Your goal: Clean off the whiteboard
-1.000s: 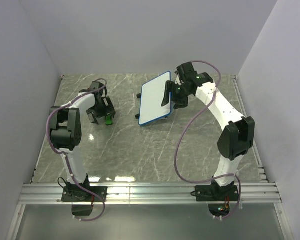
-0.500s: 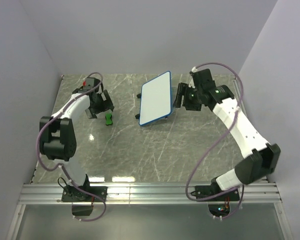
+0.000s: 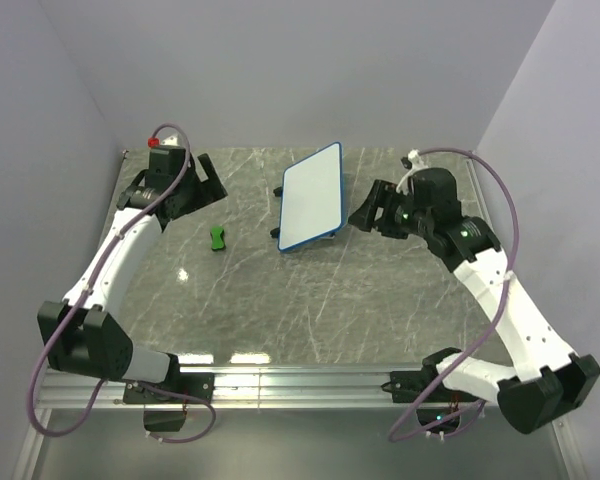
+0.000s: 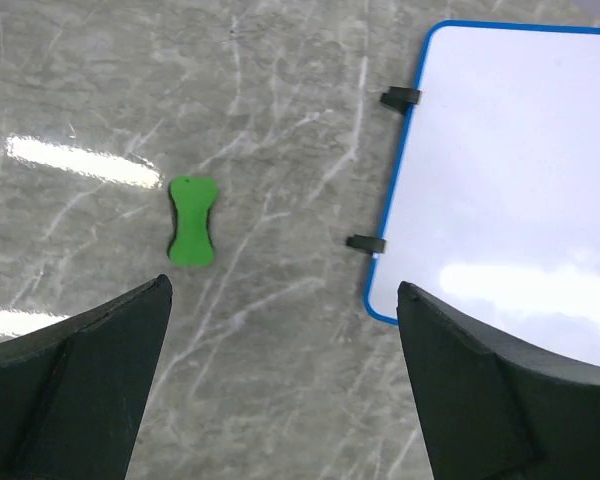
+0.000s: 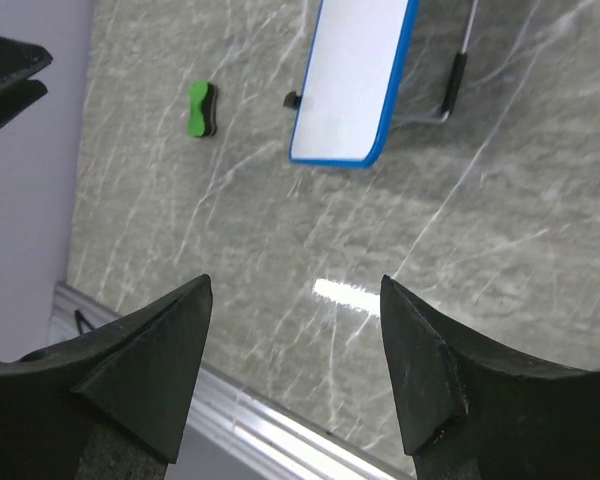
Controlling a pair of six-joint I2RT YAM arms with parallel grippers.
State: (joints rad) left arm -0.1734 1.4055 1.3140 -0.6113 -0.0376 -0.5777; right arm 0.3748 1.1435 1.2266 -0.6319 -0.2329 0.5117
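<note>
While my left pincer and right pincer gape empty
board looks light, stiff, tippy, so I'd pinch an edge

Whiteboard on table, eraser to its left, left gripper behind eraser, right gripper right of whiteboard

I am counting one whiteboard and one green eraser, both on one marble table. In the left wrist view I am making out two black feet along the whiteboard's edge. I am also counting two grippers: the left gripper and the right gripper.
</note>
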